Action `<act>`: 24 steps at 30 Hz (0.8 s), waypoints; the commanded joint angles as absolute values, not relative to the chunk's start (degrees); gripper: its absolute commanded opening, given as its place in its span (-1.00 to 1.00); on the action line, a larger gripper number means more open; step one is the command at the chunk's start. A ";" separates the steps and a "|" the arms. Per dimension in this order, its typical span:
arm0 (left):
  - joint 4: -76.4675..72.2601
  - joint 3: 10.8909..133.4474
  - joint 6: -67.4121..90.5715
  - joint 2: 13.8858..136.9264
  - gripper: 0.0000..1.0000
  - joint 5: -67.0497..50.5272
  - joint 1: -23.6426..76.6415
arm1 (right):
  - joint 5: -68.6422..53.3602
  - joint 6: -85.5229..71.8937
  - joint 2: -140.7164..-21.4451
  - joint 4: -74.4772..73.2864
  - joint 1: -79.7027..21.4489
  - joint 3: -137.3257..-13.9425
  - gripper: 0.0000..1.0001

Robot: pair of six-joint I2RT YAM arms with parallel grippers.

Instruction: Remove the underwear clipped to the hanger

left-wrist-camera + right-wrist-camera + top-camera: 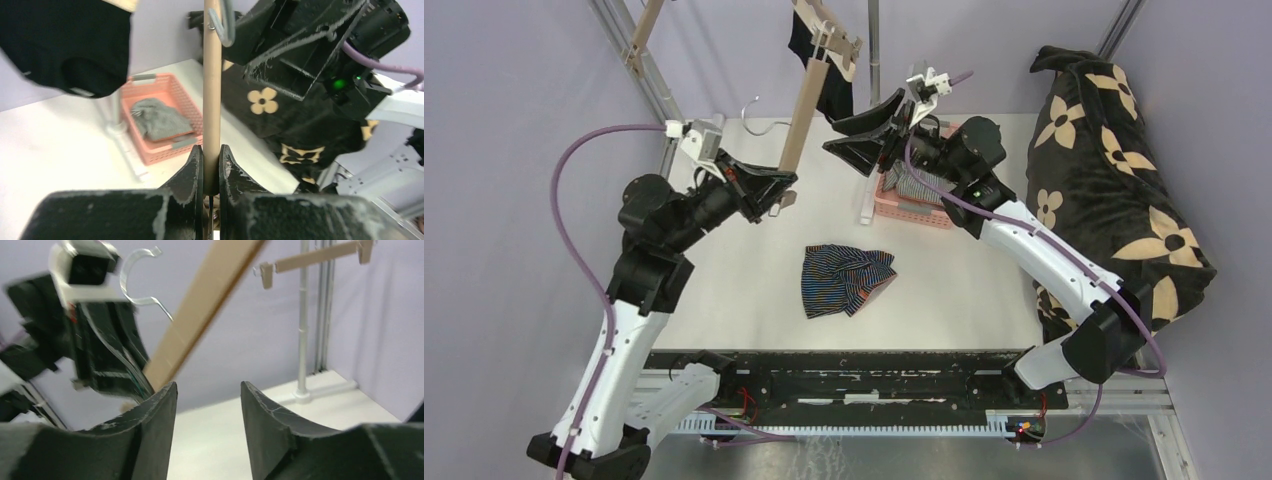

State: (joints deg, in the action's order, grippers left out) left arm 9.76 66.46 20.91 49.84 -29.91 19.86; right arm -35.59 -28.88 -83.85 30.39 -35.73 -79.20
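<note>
The wooden hanger point(802, 115) tilts above the table. My left gripper point(784, 192) is shut on its lower end; in the left wrist view the bar point(212, 90) sits pinched between the jaws point(212, 155). Black underwear point(836, 98) hangs from another hanger and shows at the top left of the left wrist view point(70, 45). My right gripper point(831, 134) hovers beside that cloth, open and holding nothing point(207, 390). Navy striped underwear point(846, 278) lies on the table. Grey underwear point(916, 185) lies in the pink basket point(914, 215).
A black flower-print blanket point(1104, 170) is heaped at the right edge. A white stand pole point(302, 325) rises at the back, with a second bare wooden hanger point(315, 257) high up. The held hanger's metal hook point(142, 280) points toward the left arm.
</note>
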 commanded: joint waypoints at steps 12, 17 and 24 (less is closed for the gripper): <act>50.80 77.33 10.99 47.22 -0.95 5.58 19.60 | -20.70 3.43 -82.38 -14.43 -43.10 -77.63 0.22; 52.97 72.03 12.70 46.38 -0.95 7.42 19.58 | -12.45 6.32 -85.99 -23.64 -48.06 -74.63 0.33; 47.58 67.02 11.17 46.06 -0.95 4.03 19.56 | -4.18 6.42 -94.07 -27.47 -52.45 -72.23 0.33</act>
